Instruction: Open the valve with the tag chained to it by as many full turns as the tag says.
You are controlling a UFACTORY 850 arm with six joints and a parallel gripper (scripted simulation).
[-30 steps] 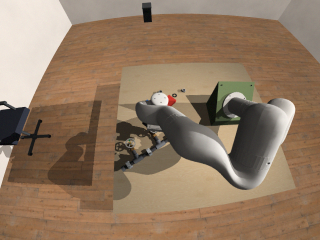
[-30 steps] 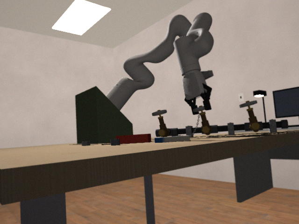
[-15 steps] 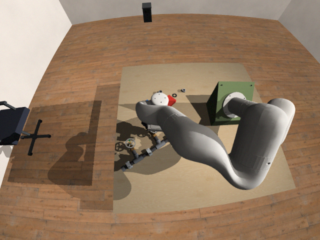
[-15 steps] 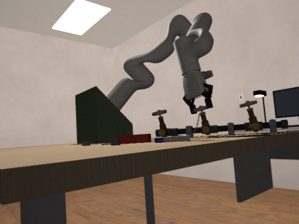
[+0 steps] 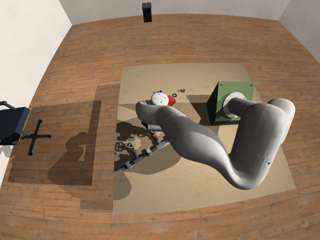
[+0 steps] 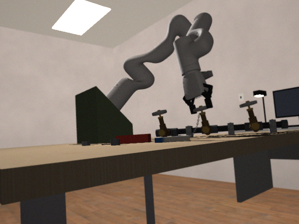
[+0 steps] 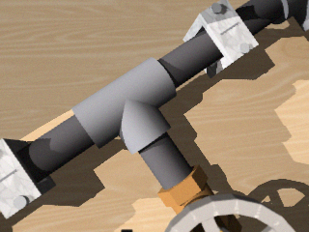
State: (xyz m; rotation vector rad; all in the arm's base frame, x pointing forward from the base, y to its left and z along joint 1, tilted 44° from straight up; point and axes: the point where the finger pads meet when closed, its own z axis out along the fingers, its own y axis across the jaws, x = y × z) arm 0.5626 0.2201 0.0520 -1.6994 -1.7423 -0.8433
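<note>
A dark pipe (image 6: 238, 126) (image 5: 143, 154) (image 7: 121, 103) on the table carries three brass valves with grey handwheels. In the exterior view the left valve (image 6: 160, 112) and the right valve (image 6: 248, 104) stand free. The middle valve (image 6: 205, 125) has a chain (image 6: 196, 124) hanging from it down to a flat grey-and-blue tag (image 6: 172, 138). My gripper (image 6: 201, 108) is open, with its fingers on either side of the middle valve's handwheel. The wrist view shows that handwheel's rim (image 7: 227, 214) and brass stem (image 7: 183, 190), but no fingers. From above, the arm hides the gripper; one handwheel (image 5: 129, 139) shows.
The green robot base (image 5: 233, 87) (image 6: 96, 120) stands at the back of the table. A red block (image 5: 171, 99) (image 6: 133, 138) and small dark nuts (image 5: 183, 90) (image 6: 115, 141) lie near it. White pipe clamps (image 7: 224, 30) hold the pipe. An office chair (image 5: 12, 124) stands on the floor.
</note>
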